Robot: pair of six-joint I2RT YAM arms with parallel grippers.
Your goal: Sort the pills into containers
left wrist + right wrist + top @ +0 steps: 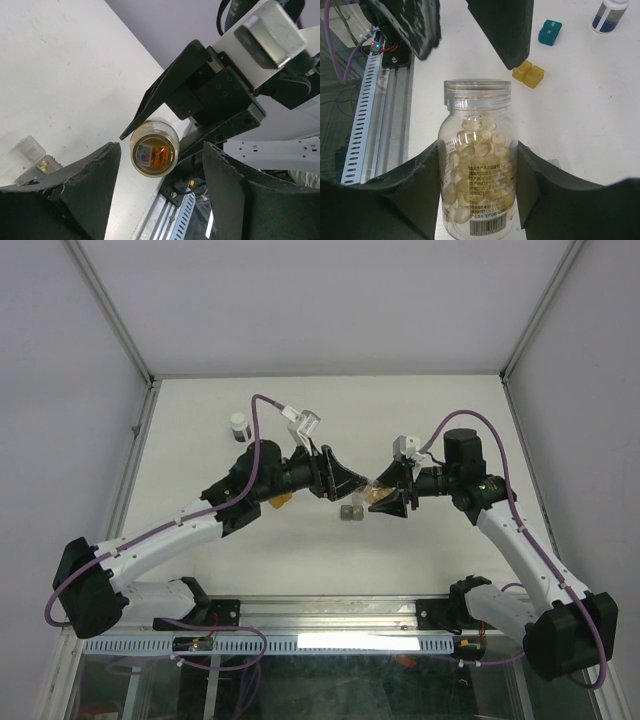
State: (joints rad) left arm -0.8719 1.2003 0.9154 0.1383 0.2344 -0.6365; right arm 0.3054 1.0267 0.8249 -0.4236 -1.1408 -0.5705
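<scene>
My right gripper (387, 500) (477, 167) is shut on a clear bottle (477, 165) of yellow softgel pills and holds it above the table, its top pointing at the left gripper. The bottle also shows in the top view (375, 494) and end-on in the left wrist view (154, 150). My left gripper (350, 483) (160, 187) is open and empty, just in front of the bottle's top, its fingers (505, 30) apart from it. The gray container (351, 511) (30, 150) lies below the bottle. The amber-yellow container (528, 74) (280, 502) and the teal container (549, 32) lie farther left.
A white pill bottle (239, 426) (609, 15) stands at the back left. A metal rail (330, 615) runs along the table's near edge by the arm bases. White walls close in the table on three sides.
</scene>
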